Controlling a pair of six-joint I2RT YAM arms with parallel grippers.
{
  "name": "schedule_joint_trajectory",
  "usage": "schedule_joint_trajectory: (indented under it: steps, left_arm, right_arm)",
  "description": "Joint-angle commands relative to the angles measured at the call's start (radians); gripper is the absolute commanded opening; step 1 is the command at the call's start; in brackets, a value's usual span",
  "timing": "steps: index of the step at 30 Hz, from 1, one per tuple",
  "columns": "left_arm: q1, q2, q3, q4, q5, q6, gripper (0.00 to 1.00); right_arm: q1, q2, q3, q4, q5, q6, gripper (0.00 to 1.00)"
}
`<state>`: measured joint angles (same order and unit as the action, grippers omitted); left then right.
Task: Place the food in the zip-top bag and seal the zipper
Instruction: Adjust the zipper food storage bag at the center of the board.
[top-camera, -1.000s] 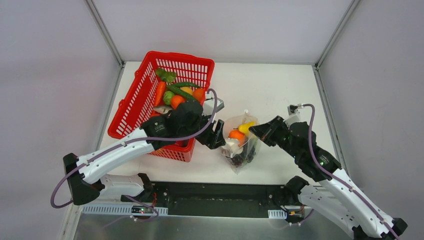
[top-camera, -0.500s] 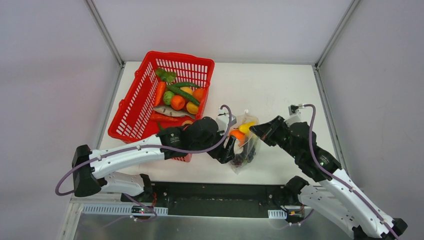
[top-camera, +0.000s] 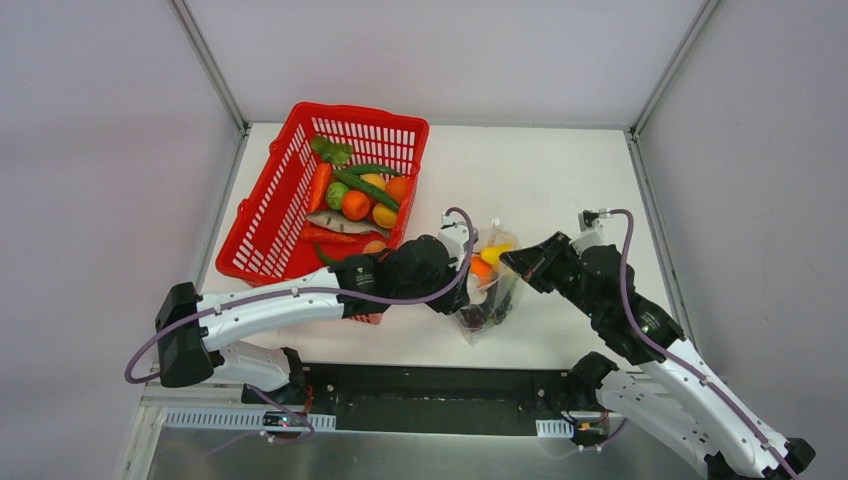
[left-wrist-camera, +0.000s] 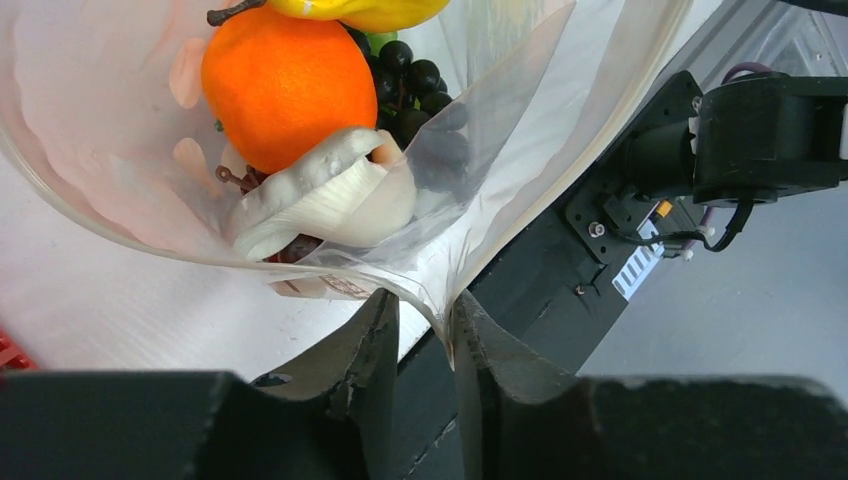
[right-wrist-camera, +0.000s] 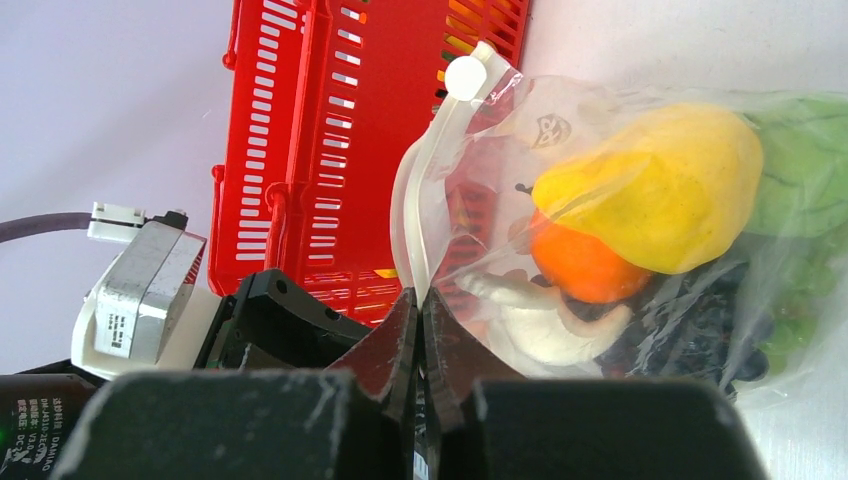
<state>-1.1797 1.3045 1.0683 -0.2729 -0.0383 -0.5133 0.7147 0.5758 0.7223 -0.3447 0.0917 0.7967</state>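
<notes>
A: What is laid out, biggest first?

B: A white table (top-camera: 560, 170) is seen. A red mesh basket (top-camera: 262, 225) is set at its far left, and more food (top-camera: 352, 196) is piled in it, within reach of the left arm. The zip-top bag (top-camera: 488, 322) is stood near the middle, between the two arms and just right of the basket.

A: How is the bag held?

B: It is approached from both sides, presumably so that the mouth can be drawn taut for sealing. The right gripper (right-wrist-camera: 420, 300) is clamped tight on the rim, right at the zipper (right-wrist-camera: 424, 200). The left gripper (left-wrist-camera: 425, 305) is set around the opposite edge of the film. Its jaws are parted by a narrow gap, so nothing is judged to be pinched there yet.

A: What has been put inside?

B: A yellow pear is lodged on top, with an orange (left-wrist-camera: 288, 85) under it. Below these, white garlic (left-wrist-camera: 330, 200), dark grapes (left-wrist-camera: 415, 80) and green pieces (right-wrist-camera: 800, 160) are packed. The mouth is seen gaping in the left wrist view, so the sealing is judged not yet done.

A: Can anything written be read?

B: A small round print (right-wrist-camera: 552, 128) is carried on the film, and a label (left-wrist-camera: 345, 288) is glimpsed below the garlic. A sticker (right-wrist-camera: 120, 320) is fixed to the left wrist's silver block. None of them can be read.
</notes>
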Motion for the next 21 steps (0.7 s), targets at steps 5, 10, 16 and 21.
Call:
schedule_joint_trajectory:
  steps: [5,10,16,21]
  left_arm:
    - [-0.01,0.005,0.057,-0.026,-0.039,0.044,0.07]
    - [-0.009,-0.01,0.067,-0.074,-0.06,0.074,0.0]
    - [-0.01,-0.028,0.126,-0.178,-0.056,0.149,0.0]
    - [-0.01,-0.033,0.219,-0.295,0.031,0.262,0.0]
  right_arm:
    - [-0.003,-0.012,0.0,0.039,0.024,0.01,0.03]
    - [-0.003,-0.017,0.002,0.033,0.04,0.007,0.03]
    - [-0.003,-0.017,-0.001,0.03,0.043,-0.002,0.04]
    - [-0.002,-0.021,0.006,0.031,0.022,-0.032,0.07]
